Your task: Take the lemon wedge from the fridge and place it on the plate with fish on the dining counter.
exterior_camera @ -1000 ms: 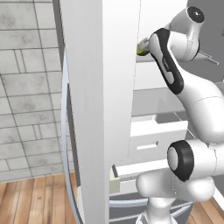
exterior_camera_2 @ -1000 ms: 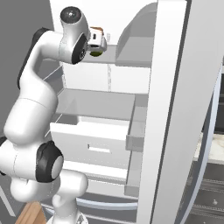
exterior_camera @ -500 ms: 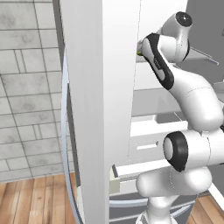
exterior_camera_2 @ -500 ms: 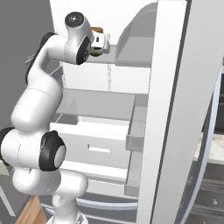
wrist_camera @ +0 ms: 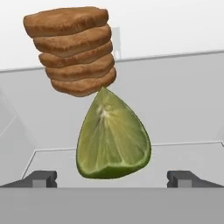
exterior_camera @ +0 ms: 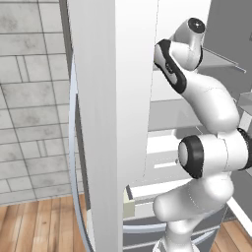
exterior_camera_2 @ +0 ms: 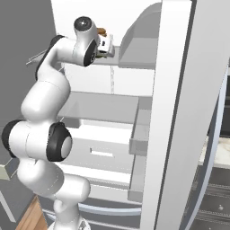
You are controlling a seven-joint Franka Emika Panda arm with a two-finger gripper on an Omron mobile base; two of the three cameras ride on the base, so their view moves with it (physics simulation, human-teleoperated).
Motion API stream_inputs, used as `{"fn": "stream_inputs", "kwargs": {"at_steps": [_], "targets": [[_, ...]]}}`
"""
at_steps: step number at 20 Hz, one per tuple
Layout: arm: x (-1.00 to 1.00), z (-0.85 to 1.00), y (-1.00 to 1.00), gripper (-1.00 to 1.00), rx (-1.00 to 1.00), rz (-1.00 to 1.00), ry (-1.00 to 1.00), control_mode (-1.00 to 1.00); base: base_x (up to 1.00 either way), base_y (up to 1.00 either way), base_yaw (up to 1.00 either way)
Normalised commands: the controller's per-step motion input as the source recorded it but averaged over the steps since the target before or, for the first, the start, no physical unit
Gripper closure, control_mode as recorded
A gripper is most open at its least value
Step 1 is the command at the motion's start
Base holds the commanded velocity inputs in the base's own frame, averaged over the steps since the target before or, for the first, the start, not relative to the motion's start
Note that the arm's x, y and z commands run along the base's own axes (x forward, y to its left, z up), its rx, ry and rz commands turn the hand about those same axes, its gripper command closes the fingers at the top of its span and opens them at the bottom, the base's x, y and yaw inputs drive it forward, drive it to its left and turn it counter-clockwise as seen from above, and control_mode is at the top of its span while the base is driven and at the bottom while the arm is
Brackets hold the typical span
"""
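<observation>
One fridge (exterior_camera_2: 179, 112) is seen, with its door (exterior_camera: 110, 123) swung open and its white interior exposed. One grey shelf (wrist_camera: 175, 100) is seen at upper level, and pale drawers (exterior_camera_2: 101, 150) are seen below it. One stack of five brown round discs (wrist_camera: 72, 48) and one lemon wedge (wrist_camera: 113, 138) are counted on the shelf.

The arm (exterior_camera_2: 49, 117) is folded upward from the base, and the hand is raised to shelf height and directed into the fridge. The gripper (wrist_camera: 113, 177) is set wide: in the hand view one fingertip (wrist_camera: 41, 178) is placed at 8 o'clock of the wedge and the other at 4 o'clock, both clear of it. Nothing is held.

In the hand view the lemon wedge is located between the fingertips, green, with its pointed end directed to 12 o'clock. The disc stack is seen at 11 o'clock of the wedge, just behind it; contact between the two cannot be determined.

In the left base view the hand and shelf contents are screened by the open door.
</observation>
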Motion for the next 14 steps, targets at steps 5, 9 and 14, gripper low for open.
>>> {"fn": "stream_inputs", "kwargs": {"at_steps": [5,9,14], "targets": [[0.52,-0.11,0.00,-1.00,0.07,0.00,0.07,-1.00,0.00,0.00,0.00],[0.57,-0.08,0.00,-1.00,0.00,0.00,0.03,-1.00,0.00,0.00,0.00],[0.11,-0.33,0.01,-1.00,0.00,0.00,0.02,-1.00,0.00,0.00,0.00]]}}
